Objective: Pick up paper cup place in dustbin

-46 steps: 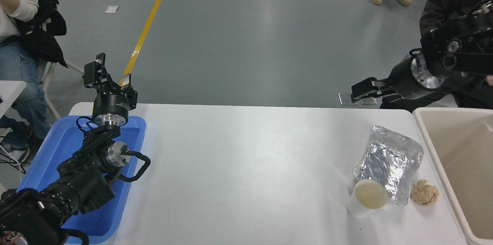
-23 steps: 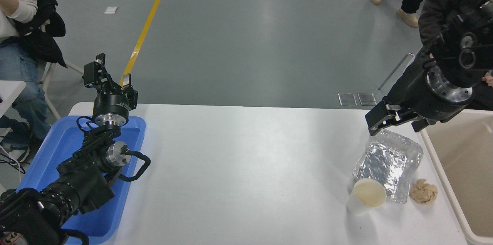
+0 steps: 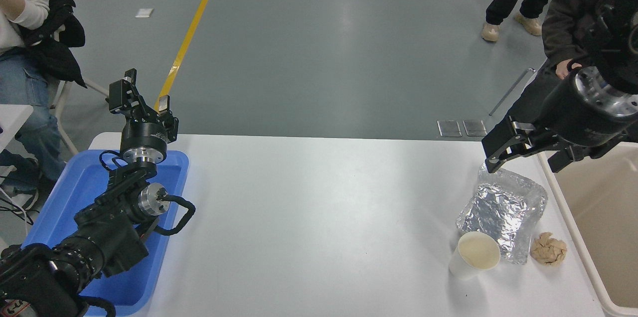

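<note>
Right hand [image 3: 528,155] enters from the right edge of the frame, raised over the far right part of the surface [image 3: 319,217]; its fingers are spread apart and hold nothing, one tip above the upper corner of the foil pouch [image 3: 501,210]. The paper cup [image 3: 473,255] stands upright at lower right, well below the hand, touching the pouch's lower edge. A crumpled tan paper ball [image 3: 548,248] lies just right of the pouch. The dustbin [image 3: 573,237] occupies the right edge. Left hand [image 3: 142,107], fingers apart, is parked at the left over the blue tray [image 3: 65,197].
</note>
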Motion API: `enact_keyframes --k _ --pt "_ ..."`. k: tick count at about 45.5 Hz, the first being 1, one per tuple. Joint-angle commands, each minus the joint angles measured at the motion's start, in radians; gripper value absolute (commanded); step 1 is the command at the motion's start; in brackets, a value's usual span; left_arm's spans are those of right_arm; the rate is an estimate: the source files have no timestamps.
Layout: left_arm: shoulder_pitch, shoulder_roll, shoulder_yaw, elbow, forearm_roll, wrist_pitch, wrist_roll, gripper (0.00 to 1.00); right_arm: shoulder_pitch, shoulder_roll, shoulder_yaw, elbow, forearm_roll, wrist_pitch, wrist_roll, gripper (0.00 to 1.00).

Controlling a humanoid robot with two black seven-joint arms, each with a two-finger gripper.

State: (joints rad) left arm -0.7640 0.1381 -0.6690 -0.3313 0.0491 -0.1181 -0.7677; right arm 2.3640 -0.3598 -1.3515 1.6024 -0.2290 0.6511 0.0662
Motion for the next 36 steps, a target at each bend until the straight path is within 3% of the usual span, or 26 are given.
enact_keyframes --k 1,26,36 --pt "0.0 0.0 0.0 0.0 0.0 0.0 -0.001 1.0 -0.136 -0.002 0.015 -0.001 -0.044 -0.137 0.001 1.0" --pt "0.0 0.0 0.0 0.0 0.0 0.0 -0.001 1.0 -0.555 -0.188 0.255 -0.131 -0.329 -0.228 0.001 1.0" --pt "0.0 0.0 0.0 0.0 0.0 0.0 -0.001 1.0 -0.683 -0.202 0.325 -0.168 -0.348 -0.274 0.001 1.0"
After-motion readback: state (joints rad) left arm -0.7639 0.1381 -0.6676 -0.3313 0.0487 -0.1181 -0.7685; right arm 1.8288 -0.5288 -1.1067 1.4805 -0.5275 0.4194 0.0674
